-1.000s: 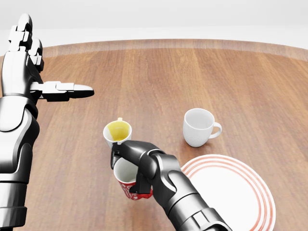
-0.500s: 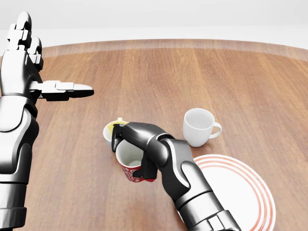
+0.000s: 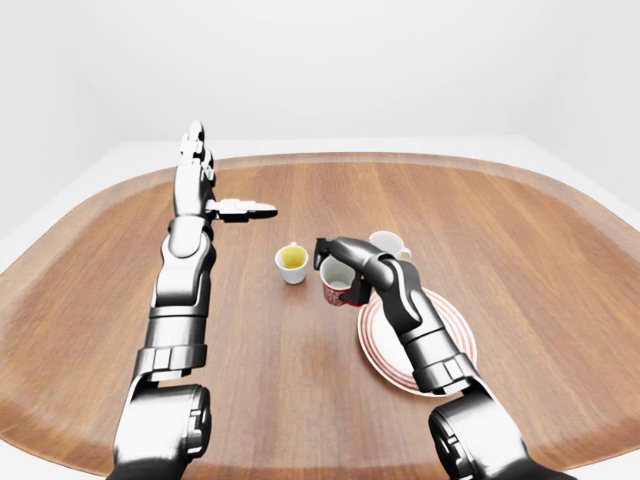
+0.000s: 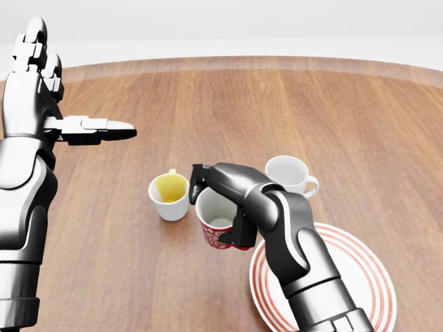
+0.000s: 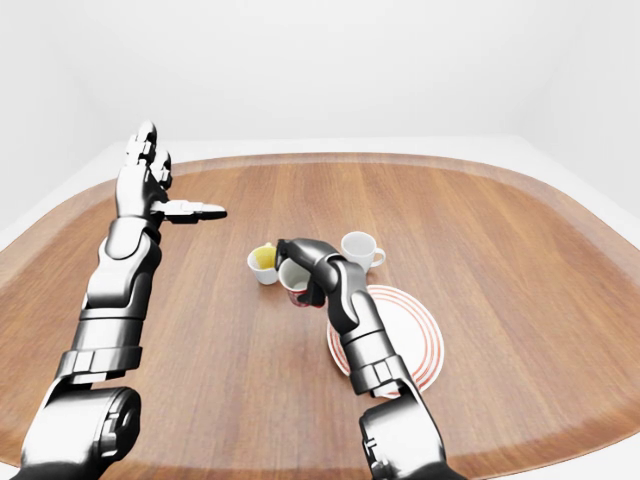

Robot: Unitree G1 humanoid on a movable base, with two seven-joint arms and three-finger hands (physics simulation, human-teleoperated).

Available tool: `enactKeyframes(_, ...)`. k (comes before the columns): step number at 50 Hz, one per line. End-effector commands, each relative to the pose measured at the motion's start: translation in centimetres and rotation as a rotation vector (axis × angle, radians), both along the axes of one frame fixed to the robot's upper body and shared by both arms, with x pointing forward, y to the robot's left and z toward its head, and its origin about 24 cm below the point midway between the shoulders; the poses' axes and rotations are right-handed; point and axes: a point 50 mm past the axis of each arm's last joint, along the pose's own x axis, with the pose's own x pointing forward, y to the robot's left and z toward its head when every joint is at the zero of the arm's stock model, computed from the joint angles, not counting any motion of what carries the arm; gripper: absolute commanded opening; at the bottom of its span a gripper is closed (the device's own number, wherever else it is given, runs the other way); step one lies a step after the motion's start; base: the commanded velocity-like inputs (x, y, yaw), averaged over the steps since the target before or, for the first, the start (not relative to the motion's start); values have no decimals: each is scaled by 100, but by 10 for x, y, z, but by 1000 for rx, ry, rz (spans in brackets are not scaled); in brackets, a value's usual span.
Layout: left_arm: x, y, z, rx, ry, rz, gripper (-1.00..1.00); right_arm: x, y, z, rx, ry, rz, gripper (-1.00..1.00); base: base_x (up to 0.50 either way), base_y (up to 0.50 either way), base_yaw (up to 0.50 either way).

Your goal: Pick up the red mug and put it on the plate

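Note:
The red mug with a white inside is held upright in my right hand, whose fingers close round its rim and side. It hangs just left of the white plate with red rings, close to its left rim, above the wooden table. It also shows in the left-eye view. My left hand is raised at the head view's upper left, fingers spread open and empty, far from the mug.
A white cup with yellow inside stands just left of the red mug. A white mug stands above the plate, partly behind my right arm. The round table's rim curves along the top of the views.
My right hand has carried the red mug up and to the right, from below the yellow cup to the plate's left rim. The left arm has not moved.

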Motion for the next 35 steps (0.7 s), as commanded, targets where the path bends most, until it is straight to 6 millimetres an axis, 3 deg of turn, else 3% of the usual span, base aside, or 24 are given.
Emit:
enactKeyframes(1,0,-1,3,3,-10,-1,100,0,-26,-4,-9,-5,-65,-100,0,0,0)
enactKeyframes(23,-2,0,6,5,-27,1,100,-9,-68,3,-18,-35,-143,-100,0,0,0)
enactKeyframes(35,-2,0,4,4,-20,2,100,-12,-89,-6,-3,-20,-204,-100,0,0,0)
